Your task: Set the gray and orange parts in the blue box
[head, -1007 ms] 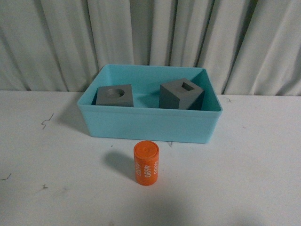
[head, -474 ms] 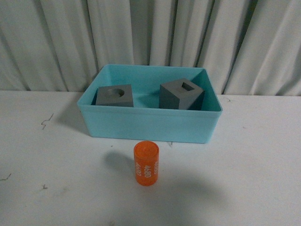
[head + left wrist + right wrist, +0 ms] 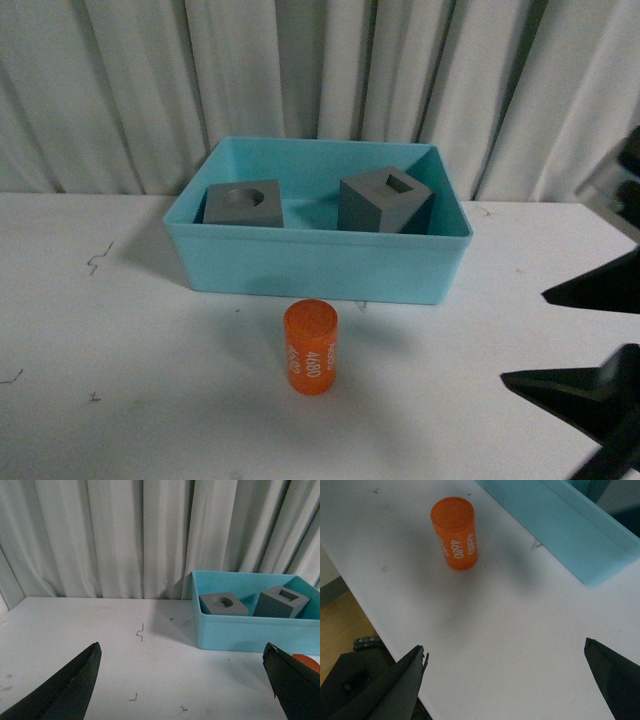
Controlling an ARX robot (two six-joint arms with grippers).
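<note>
The blue box (image 3: 320, 268) stands at the middle back of the white table. Inside it sit both gray cubes, the round-recess one (image 3: 243, 203) at left and the square-recess one (image 3: 385, 205) at right. The orange cylinder (image 3: 311, 348), printed "4680", stands upright on the table just in front of the box. My right gripper (image 3: 524, 337) is open and empty, to the right of the cylinder and apart from it. In the right wrist view the gripper (image 3: 505, 646) hangs over bare table with the cylinder (image 3: 455, 532) ahead. My left gripper (image 3: 182, 647) is open and empty, left of the box (image 3: 240, 630).
A pale curtain (image 3: 320, 70) hangs close behind the box. The table's front edge (image 3: 365, 595) shows in the right wrist view, with floor below it. Small dark marks (image 3: 140, 631) dot the tabletop left of the box.
My right gripper has come into the front view from the right edge. The cylinder, the box and both cubes have not moved.
</note>
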